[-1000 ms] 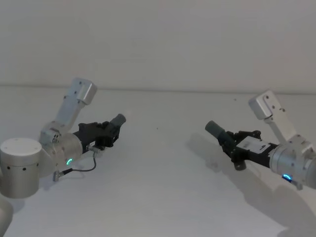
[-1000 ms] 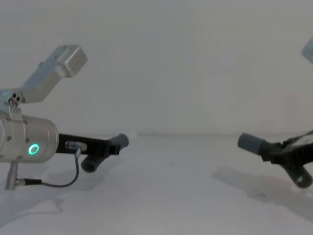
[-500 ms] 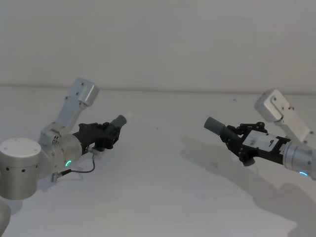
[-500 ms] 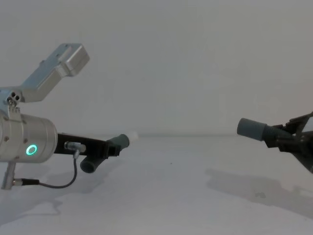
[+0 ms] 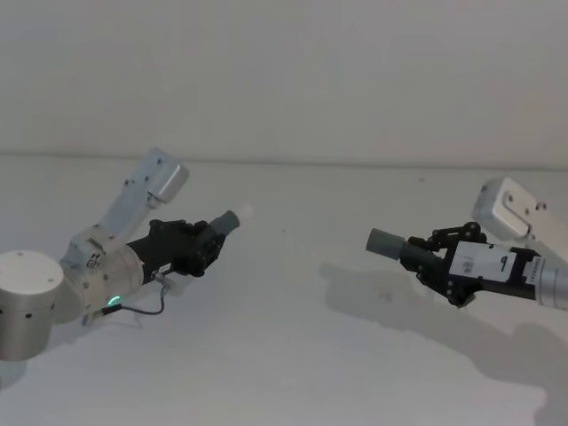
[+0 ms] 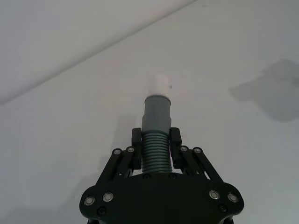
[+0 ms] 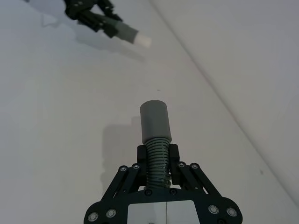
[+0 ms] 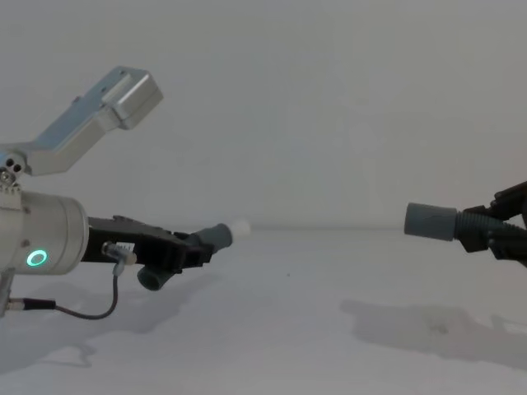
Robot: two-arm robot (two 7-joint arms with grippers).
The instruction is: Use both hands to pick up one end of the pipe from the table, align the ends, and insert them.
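The left hand (image 5: 209,240) is clamped on the ribbed part of one hose piece (image 6: 156,116), leaving its white tip (image 6: 160,85) free ahead of it. The right hand (image 5: 421,257) grips the other hose piece (image 8: 445,221) the same way, its open sleeve (image 7: 154,119) exposed. Both are held above the surface (image 5: 293,355), well apart, with the ends pointing roughly toward each other, probably so the tip can enter the sleeve once they line up.

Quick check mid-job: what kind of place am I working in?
Likely a bare lab test bench: a plain white table against a blank white wall, the left pincer gripping one ribbed hose piece, the right pincer another hose piece.
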